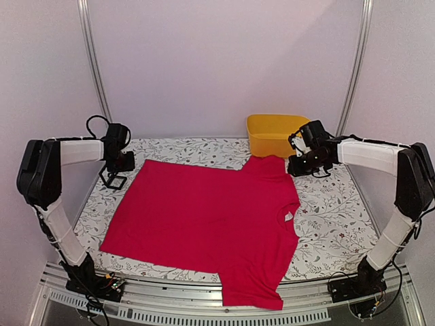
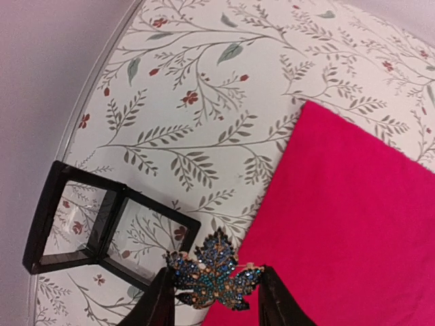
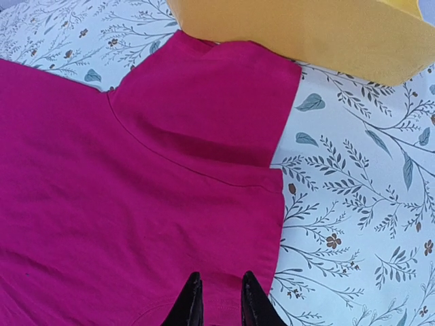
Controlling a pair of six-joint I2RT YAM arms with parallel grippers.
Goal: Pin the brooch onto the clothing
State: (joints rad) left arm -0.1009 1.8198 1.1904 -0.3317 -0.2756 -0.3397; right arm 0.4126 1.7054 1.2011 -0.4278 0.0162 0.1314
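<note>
The brooch [image 2: 214, 272] is a blue, leaf-shaped jewelled piece, and my left gripper [image 2: 216, 280] is shut on it, one finger at each side. It hangs over the tablecloth right at the edge of the clothing [image 2: 353, 224], a bright red-pink T-shirt [image 1: 204, 217] spread flat. From above, the left gripper [image 1: 121, 163] sits at the shirt's far left corner. My right gripper [image 1: 299, 166] hovers low over the shirt's far right sleeve area [image 3: 170, 204]. Its fingers [image 3: 194, 299] stand a narrow gap apart with only fabric showing between them.
An open black display box [image 2: 102, 224] lies on the floral tablecloth [image 2: 204, 102] just left of the brooch. A yellow bin [image 1: 275, 132] stands at the back right, touching the shirt's sleeve. The shirt's lower sleeve hangs over the table's near edge [image 1: 251, 295].
</note>
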